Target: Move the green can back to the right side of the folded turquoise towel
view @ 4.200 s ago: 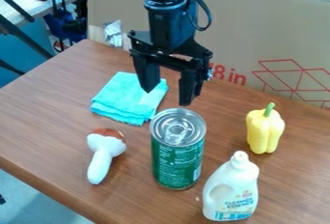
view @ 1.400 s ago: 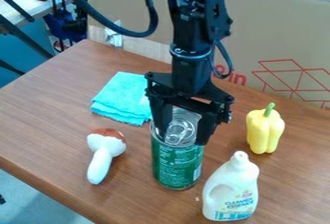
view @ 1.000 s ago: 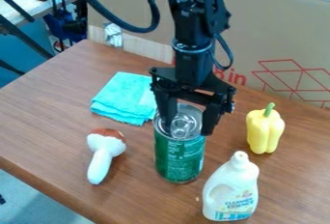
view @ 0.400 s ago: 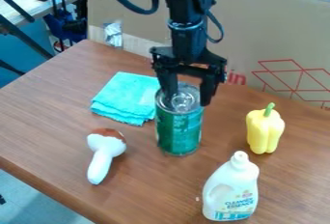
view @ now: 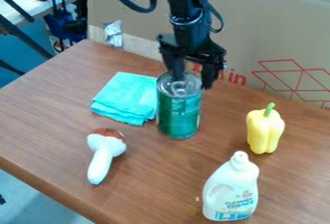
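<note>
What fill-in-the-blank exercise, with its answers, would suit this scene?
The gripper is at the ____ of the can, not at its base.
The pepper has a green stem and a ____ body.
The cloth lies ____ in layers, not spread out.
The bottle is not lying down but standing ____.

Missing words: top; yellow; folded; upright.

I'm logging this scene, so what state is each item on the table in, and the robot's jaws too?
Can: upright, lid closed.
Jaws: parted, at the can's top; whether they grip it, I can't tell.
Cloth: folded, lying flat.
Mushroom: lying down.
Pepper: upright, stem up.
Bottle: upright.
</note>
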Controlling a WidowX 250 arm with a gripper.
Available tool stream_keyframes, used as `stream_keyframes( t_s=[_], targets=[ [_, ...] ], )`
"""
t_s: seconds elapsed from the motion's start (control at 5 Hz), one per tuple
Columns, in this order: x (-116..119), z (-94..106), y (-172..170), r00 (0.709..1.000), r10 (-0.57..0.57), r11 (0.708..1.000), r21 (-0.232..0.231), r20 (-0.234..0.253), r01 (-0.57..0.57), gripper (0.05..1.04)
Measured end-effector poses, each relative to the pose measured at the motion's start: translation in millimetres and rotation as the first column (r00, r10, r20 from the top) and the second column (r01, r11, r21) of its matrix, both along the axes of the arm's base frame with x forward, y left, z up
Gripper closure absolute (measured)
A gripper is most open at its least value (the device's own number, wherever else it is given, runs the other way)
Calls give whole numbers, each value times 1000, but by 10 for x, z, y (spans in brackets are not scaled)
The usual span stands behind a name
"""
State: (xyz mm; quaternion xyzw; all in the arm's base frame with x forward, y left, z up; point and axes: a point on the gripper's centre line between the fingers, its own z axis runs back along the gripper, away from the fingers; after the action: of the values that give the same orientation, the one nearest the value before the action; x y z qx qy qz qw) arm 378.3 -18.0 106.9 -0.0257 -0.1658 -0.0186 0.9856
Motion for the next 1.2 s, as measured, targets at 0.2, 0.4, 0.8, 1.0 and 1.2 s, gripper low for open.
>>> stream_keyframes(
  t_s=[0.2, 0.4, 0.8, 1.0, 1.2],
  targets=[
    [127, 18, 8, 999, -28, 1000, 7, 30, 28, 82],
    [229, 31, 0, 996, -67, 998, 2, 61, 67, 82],
    [-5, 68, -25, 994, -82, 997, 2, 65, 82, 82],
    [-348, 415, -62, 986, -67, 998, 15, 150, 66, 82],
    [-739, 669, -114, 979, -112, 994, 3, 169, 113, 82]
  ],
)
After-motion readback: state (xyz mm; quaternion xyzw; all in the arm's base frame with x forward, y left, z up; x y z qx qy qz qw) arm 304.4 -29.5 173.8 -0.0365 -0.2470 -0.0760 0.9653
